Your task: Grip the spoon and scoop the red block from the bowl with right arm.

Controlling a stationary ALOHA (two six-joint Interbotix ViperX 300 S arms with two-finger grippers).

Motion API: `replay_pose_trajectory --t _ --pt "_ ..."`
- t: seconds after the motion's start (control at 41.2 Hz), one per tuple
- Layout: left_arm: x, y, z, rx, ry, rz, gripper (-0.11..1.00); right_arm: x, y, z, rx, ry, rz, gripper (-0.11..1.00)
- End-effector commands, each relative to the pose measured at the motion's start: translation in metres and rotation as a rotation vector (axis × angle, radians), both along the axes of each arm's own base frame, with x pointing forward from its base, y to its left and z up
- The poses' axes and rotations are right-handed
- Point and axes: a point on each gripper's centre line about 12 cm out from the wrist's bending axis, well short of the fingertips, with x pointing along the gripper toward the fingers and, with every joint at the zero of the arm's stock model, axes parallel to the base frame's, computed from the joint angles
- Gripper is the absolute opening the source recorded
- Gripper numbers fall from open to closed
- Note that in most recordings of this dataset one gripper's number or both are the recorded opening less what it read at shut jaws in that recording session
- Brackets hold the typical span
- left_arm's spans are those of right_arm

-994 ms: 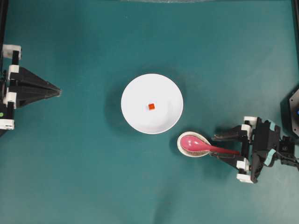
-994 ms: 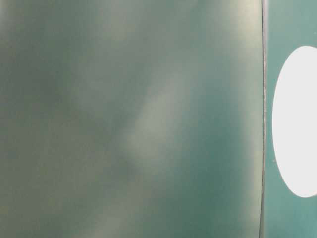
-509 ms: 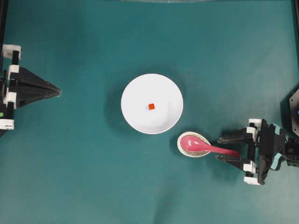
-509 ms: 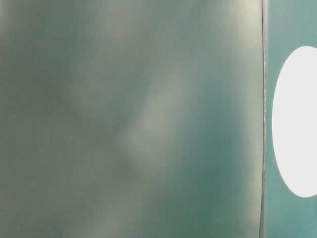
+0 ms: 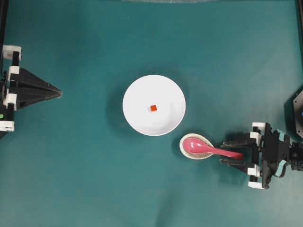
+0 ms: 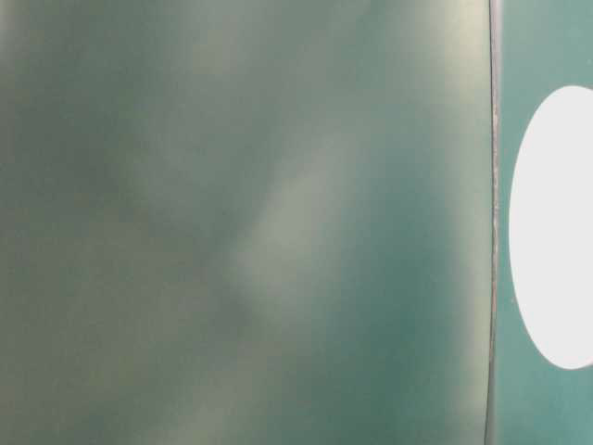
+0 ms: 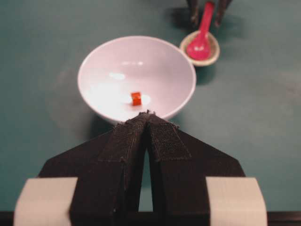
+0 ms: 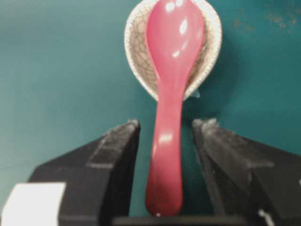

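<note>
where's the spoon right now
In the overhead view the spoon lies lower right of the white bowl, its scoop resting in the small speckled dish, its handle between the open right gripper fingers.

No readable text, label, brand, number or sign anywhere in these views.
</note>
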Motion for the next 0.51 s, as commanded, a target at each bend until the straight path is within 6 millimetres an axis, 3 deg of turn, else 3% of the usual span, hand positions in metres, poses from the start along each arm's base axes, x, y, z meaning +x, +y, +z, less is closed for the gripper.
replay_pose_trajectory --t 0.0,0.485 --pt "0.0029 0.0004 0.0069 0.003 -0.018 0.001 0.00 0.0013 0.0021 0.0045 -0.001 -0.027 0.007 0.53" --pt "0.0030 0.0004 0.0073 -0.019 -0.019 0.008 0.00 0.0019 0.0009 0.0068 -0.006 -0.048 0.002 0.53"
